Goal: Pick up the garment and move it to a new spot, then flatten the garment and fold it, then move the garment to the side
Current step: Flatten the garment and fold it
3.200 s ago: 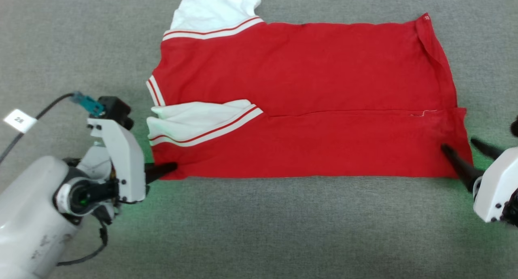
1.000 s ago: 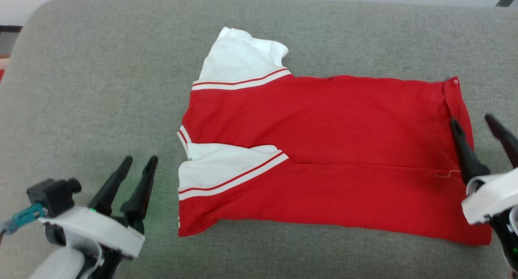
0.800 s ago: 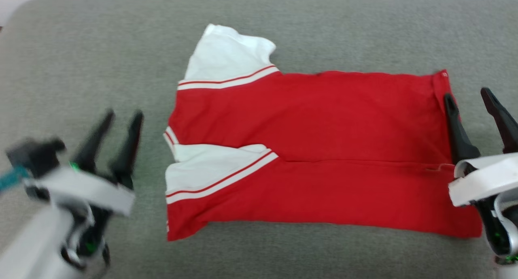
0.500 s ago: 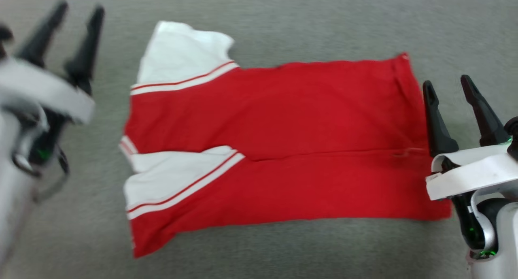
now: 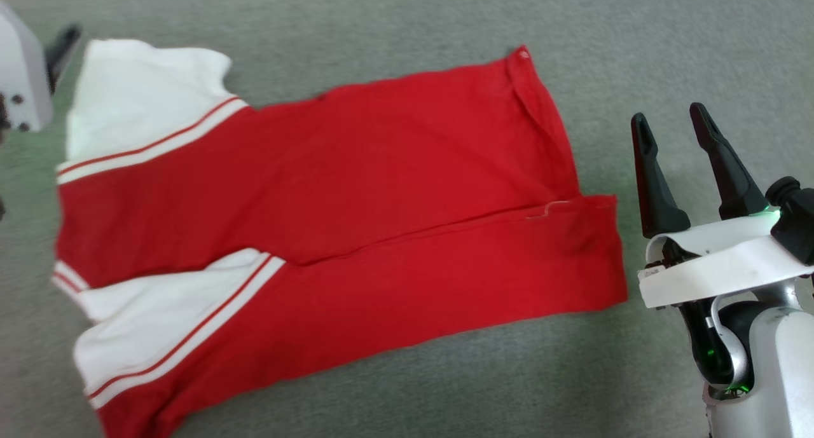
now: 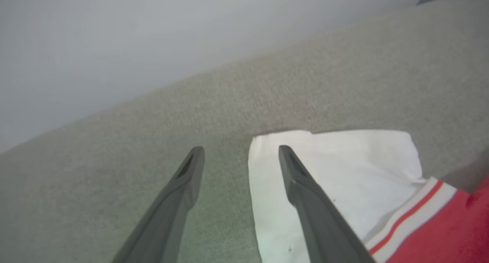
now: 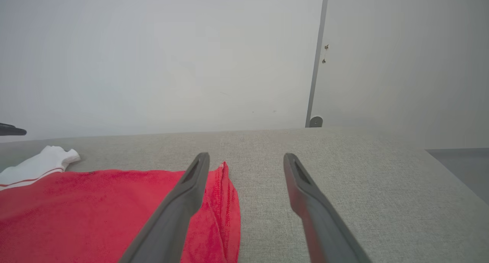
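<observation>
The grey padded surface spreads under both my grippers; on it the garment lies flat, its near long side folded in over the middle, its long axis running across me from one set of fingers to the other; the sleeve end lies toward my left fingers, the hem end toward my right. My right gripper stands spread and empty, just beside the hem and clear of it, fingers pointing away from me along that edge; my left gripper is likewise spread and empty. Its inner finger sits over the edge of the far white sleeve (touching or hovering, I cannot tell), so I judge the left the nearer arm; the far hem corner shows just beyond my right inner fingertip; the next fold, I think, brings that far long side toward me.
</observation>
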`<state>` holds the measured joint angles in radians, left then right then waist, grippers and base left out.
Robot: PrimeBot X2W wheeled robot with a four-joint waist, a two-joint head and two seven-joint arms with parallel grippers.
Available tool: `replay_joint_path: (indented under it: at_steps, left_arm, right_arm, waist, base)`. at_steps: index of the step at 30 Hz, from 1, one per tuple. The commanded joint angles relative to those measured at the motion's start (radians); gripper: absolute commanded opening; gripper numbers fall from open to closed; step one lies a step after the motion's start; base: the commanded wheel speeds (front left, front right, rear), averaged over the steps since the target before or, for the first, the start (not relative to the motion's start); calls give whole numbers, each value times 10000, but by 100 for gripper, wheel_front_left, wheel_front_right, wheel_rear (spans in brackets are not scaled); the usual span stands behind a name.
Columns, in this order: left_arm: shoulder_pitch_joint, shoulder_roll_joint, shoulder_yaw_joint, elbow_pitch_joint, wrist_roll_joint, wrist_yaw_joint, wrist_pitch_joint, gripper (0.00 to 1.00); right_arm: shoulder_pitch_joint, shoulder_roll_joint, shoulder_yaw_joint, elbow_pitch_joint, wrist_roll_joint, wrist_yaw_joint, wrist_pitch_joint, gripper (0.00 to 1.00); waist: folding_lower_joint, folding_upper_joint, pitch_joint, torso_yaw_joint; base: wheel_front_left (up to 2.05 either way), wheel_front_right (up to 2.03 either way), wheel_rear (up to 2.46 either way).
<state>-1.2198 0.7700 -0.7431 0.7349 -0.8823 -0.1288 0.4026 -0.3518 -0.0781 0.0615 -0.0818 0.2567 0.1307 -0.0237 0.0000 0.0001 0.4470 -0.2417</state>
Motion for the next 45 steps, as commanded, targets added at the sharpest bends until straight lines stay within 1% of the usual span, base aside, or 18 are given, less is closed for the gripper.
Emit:
replay_joint_path:
  at_steps: [1, 5, 10, 12, 17, 20, 21, 22, 23, 24, 25, 27, 30, 35, 39, 41, 43, 45]
  left_arm:
    - [-202, 50, -162, 83, -391, -18, 657, 100]
    - [-603, 378, -587, 217, -1180, -20, 2545, 100]
    - [-861, 602, -935, 207, -1784, -20, 3696, 100]
    - [-802, 611, -1087, 269, -1889, -20, 3858, 100]
    - [-890, 624, -1376, 505, -1671, -19, 3409, 100]
    - [-749, 401, -1573, 498, -1996, -1, 3455, 98]
    - [-711, 330, -1557, 444, -2197, -6, 3444, 81]
    - [-694, 292, -1569, 396, -2293, -10, 3382, 49]
    - [-636, 319, -1685, 276, -2312, -10, 3306, 39]
    - [-555, 403, -1818, 134, -2332, -11, 3241, 12]
    - [-505, 504, -1888, 61, -2388, -11, 3138, 0]
    - [-529, 626, -1936, -14, -2502, -9, 2870, 0]
    - [-680, 546, -2042, -144, -2742, -9, 2679, 0]
    - [-1153, 354, -2336, -339, -2882, -9, 2524, 0]
    - [-1475, 188, -2595, -439, -3030, -10, 2378, 0]
    - [-1635, 126, -2746, -517, -3058, -10, 2253, 0]
    - [-1764, 58, -2896, -549, -3088, -10, 2144, 0]
    - [-1801, 25, -2981, -548, -3121, -10, 2094, 0]
  right_arm:
    - [-65, 51, 22, 43, 77, 0, 1, 100]
    - [-73, 78, 138, 70, 71, 0, 30, 100]
    - [-76, 97, 171, 7, 148, 0, 11, 100]
    - [-94, 94, 163, -26, 153, 0, 34, 100]
    - [-347, -46, 260, -56, 185, 0, 223, 100]
    - [-503, -140, 362, -72, 229, 0, 384, 100]
    - [-577, -202, 415, -82, 250, 0, 441, 100]
    - [-694, -268, 503, -77, 249, 0, 529, 100]
    - [-861, -352, 683, -39, 251, 0, 645, 100]
    - [-1082, -412, 860, -5, 362, 0, 760, 100]
    - [-1327, -471, 942, 72, 475, 0, 898, 100]
    - [-1953, -738, 1173, 330, 550, 0, 1325, 100]
    - [-3165, -1023, 1592, 1041, 815, 1, 2312, 100]
    - [-5397, -1363, 2276, 3053, 1765, -3, 4486, 100]
    - [-6774, -1509, 3200, 4768, 2304, 1, 6115, 100]
    - [-7356, -1738, 3682, 5468, 2274, -3, 6540, 100]
    - [-7568, -1680, 4082, 6094, 2717, -3, 6956, 100]
    - [-7749, -1670, 4223, 6298, 2851, -3, 7070, 100]
  waist:
    - [0, -1, 441, -504]
    - [0, -1, 624, -686]
    - [0, -1, 802, -805]
    - [0, -1, 841, -835]
    - [0, -1, 941, -840]
    - [0, -1, 965, -754]
    - [0, -1, 981, -713]
    - [0, -1, 989, -690]
    - [0, -1, 960, -703]
    - [0, -1, 927, -726]
    - [0, -1, 905, -743]
    - [0, -1, 884, -725]
    - [0, -1, 921, -591]
    - [0, -1, 1154, -227]
    - [0, -1, 1307, 47]
    - [0, -1, 1399, 181]
    - [0, -1, 1466, 312]
    - [0, -1, 1488, 373]
  base:
    - [0, 0, 0]
    - [0, 0, 0]
    - [0, 0, 0]
    - [0, 0, 0]
    - [0, 0, 0]
    - [0, 0, 0]
    - [0, 0, 0]
    - [0, 0, 0]
    - [0, 0, 0]
    - [0, 0, 0]
    - [0, 0, 0]
    - [0, 0, 0]
    - [0, 0, 0]
    - [0, 0, 0]
    - [0, 0, 0]
    - [0, 0, 0]
    - [0, 0, 0]
    - [0, 0, 0]
